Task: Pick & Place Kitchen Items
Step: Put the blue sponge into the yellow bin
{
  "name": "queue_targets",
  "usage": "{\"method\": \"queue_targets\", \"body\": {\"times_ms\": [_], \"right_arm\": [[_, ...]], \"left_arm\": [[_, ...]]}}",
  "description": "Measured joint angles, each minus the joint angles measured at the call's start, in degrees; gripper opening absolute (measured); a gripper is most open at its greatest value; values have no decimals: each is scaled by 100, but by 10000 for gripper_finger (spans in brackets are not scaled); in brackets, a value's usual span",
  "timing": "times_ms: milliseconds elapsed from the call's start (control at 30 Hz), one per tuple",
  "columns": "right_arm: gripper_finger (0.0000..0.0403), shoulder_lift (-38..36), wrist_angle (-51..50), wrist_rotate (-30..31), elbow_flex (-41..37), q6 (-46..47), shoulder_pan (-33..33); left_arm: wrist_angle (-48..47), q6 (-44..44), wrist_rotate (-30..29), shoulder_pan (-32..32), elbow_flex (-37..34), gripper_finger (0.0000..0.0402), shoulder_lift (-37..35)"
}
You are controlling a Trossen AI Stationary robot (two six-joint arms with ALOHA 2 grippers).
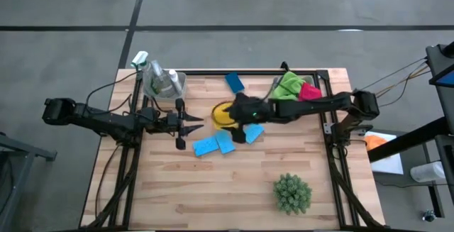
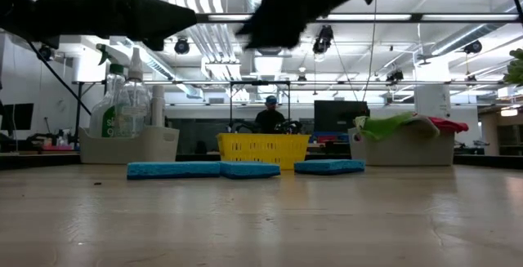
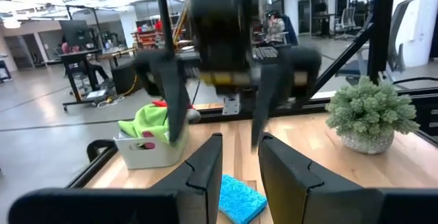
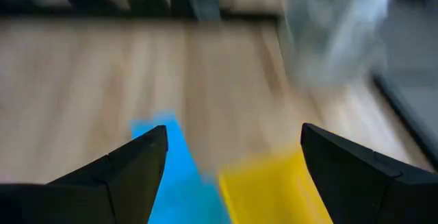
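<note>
Left bin [image 1: 179,84] holding spray bottle [image 1: 152,72], right bin [image 2: 402,149] cloths [image 1: 289,86]

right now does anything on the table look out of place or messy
Mostly the blue sponges: three lie loose mid-table at odd angles, and a fourth sits apart near the far edge. The cloths are heaped in their bin, not folded. Nothing looks spilled or broken.

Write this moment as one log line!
left gripper: open, beside sponges | right gripper: open, over yellow tray | holding: nothing
</note>
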Motion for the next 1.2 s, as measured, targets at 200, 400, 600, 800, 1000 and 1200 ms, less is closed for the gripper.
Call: {"method": "queue_targets", "body": {"times_ms": [200, 400, 600, 800, 1000, 1200], "right_arm": [[331, -54, 3185, -1036, -881, -188, -246], [331, -336, 4303, -1313, -1677, -431, -249], [331, -761, 4333, -1079, -2314, -372, -303], [331, -1229, 4336, -1063, -2783, -316, -248], [331, -1926, 4431, -975, -3371, -403, -195], [331, -2486, 4437, -933, -3884, -477, -190]], "left_arm": [[60, -70, 48, 0, -5, 97, 1], [250, -237, 58, 102, 54, 97, 321], [107, -632, 140, 699, 777, 97, 1496], [-1506, -760, 547, 1670, 2211, 97, 2495], [-3630, -808, 1202, 2543, 3949, 97, 3561], [-5364, -630, 1419, 3195, 5627, 97, 4678]]}}
